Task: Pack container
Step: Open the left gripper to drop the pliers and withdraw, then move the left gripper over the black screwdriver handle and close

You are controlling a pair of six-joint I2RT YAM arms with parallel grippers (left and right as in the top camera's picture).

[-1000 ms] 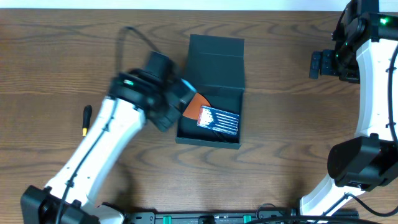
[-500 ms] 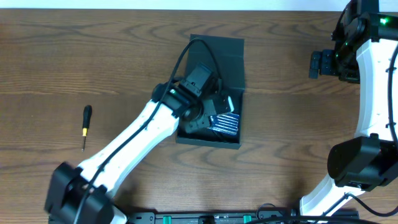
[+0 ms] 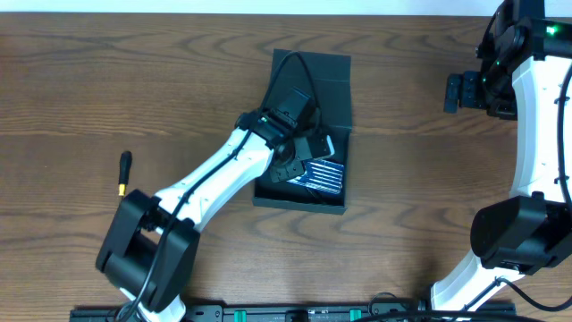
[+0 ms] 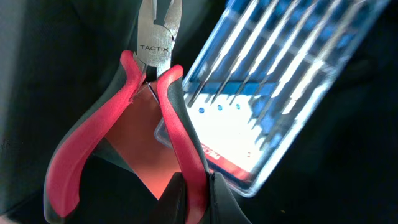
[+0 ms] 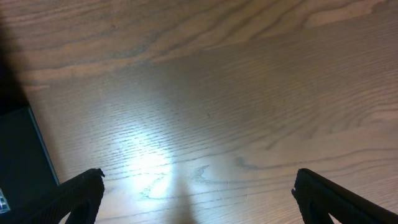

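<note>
The container (image 3: 311, 76), a dark teal-grey box with its flap lid folded back, sits mid-table. My left gripper (image 3: 301, 150) reaches down into it. In the left wrist view the left gripper (image 4: 198, 190) is shut on one red handle of the red-and-black pliers (image 4: 155, 53), whose steel head points away over the box floor. Beside the pliers lies a clear case of slim screwdrivers (image 4: 280, 93), also seen in the overhead view (image 3: 323, 175). An orange flat piece (image 4: 134, 146) shows under the handles. My right gripper (image 3: 460, 92) stands open over bare wood (image 5: 199, 193), far right of the box.
A small black-and-yellow screwdriver (image 3: 123, 170) lies on the table left of the box. A corner of the container (image 5: 18, 155) shows at the left edge of the right wrist view. The right arm's base stands at the front right.
My left arm has swung from the box's left edge over and down into the box with the pliers. The right arm has not moved.
</note>
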